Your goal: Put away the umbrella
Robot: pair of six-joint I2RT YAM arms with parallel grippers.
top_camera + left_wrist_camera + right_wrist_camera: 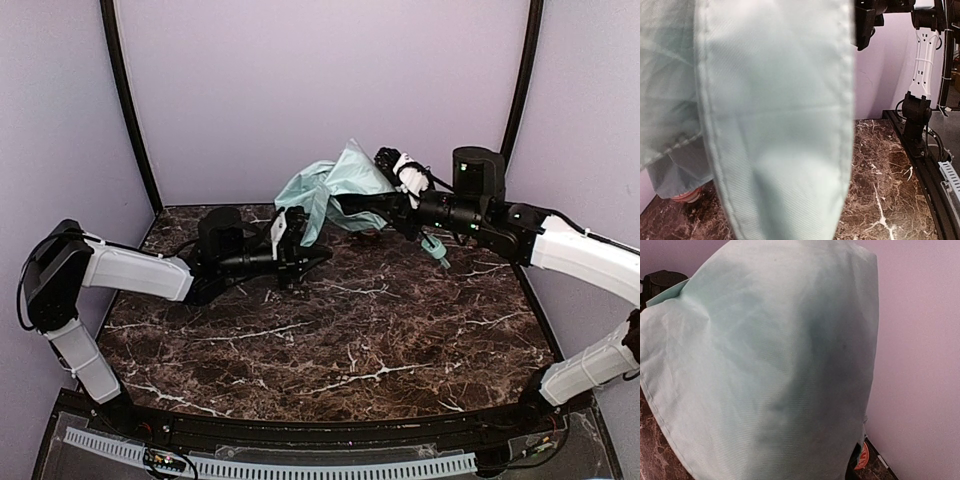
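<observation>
The umbrella [335, 185] hangs above the back of the marble table [380, 340], its pale mint-green fabric loose and crumpled. My right gripper [378, 207] reaches in from the right and is shut on the umbrella's body, holding it up; a small mint piece [437, 248] dangles under that arm. My left gripper [290, 237] meets the fabric's lower left fold and pinches it. The fabric [780, 120] fills the left wrist view as a hemmed band narrowing toward the jaws, hiding my fingers. It also fills the right wrist view [770, 370], hiding those fingers too.
A small orange-red object sits low by the back wall, below the fabric [687, 196] [863, 456]. The purple walls close in behind and at both sides. The right arm's base [916, 117] stands at the table's edge rail.
</observation>
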